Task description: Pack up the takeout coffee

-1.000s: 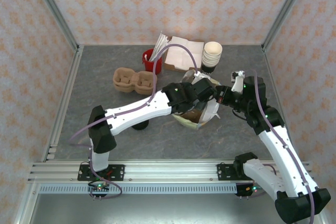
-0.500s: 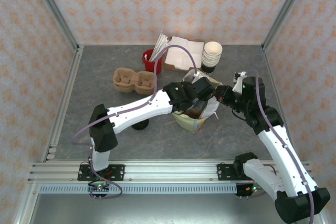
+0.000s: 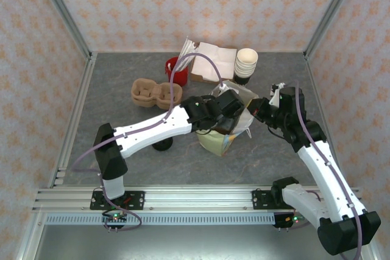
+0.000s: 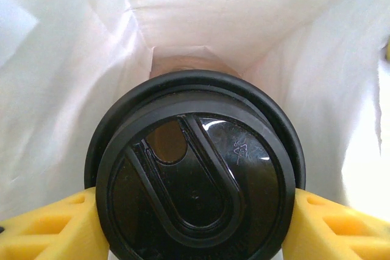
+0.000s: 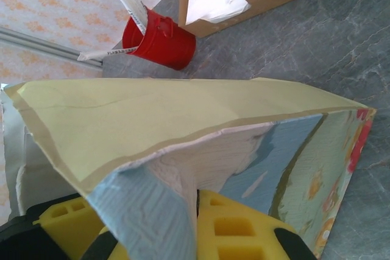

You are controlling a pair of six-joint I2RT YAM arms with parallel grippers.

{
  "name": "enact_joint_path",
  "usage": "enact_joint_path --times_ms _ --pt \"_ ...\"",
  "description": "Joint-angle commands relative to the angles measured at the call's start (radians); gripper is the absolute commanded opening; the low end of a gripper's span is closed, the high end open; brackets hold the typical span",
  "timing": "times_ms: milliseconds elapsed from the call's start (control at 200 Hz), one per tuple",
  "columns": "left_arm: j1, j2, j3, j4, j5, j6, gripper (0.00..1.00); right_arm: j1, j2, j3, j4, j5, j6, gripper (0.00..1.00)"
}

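L arm (image 3: 152, 131) stretched fwd-right, wrist pitched down; L gripper (image 4: 195, 226) pads clamped on cup (image 4: 195, 168) sides. R arm (image 3: 323, 162) elbow bent, reaching left; R gripper (image 5: 177, 229) pinching bag (image 5: 183, 120) rim.

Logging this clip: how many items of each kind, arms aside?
Small takeout coffee cup, black plastic lid: 1
Printed paper bag: 1
Brown pulp cup carrier: 1
Red round tub holding straws: 1
Brown cardboard box of white napkins: 1
Stack of cream paper cups: 1
Low black round item: 1
Total: 7

The takeout coffee (image 4: 195, 175) hides its sides beneath its lid, cropped below.
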State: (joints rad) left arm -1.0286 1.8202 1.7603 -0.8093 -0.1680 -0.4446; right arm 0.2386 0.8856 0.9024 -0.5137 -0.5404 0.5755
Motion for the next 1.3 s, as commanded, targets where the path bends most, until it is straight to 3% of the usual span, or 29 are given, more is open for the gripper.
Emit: enact_joint_path --times_ms 0,555,1296 --pt "0.011 0.031 0.045 0.020 0.002 -0.002 0.64 -0.001 -0.007 0.001 0.051 -0.076 -0.028 0.00" --pt "0.041 0.065 0.054 0.062 -0.047 -0.008 0.64 0.028 -0.062 -0.032 0.072 -0.246 -0.134 0.00" --pt "0.048 0.083 0.059 -0.002 -0.120 0.045 0.64 0.028 -0.027 -0.009 0.024 -0.245 -0.132 0.00"
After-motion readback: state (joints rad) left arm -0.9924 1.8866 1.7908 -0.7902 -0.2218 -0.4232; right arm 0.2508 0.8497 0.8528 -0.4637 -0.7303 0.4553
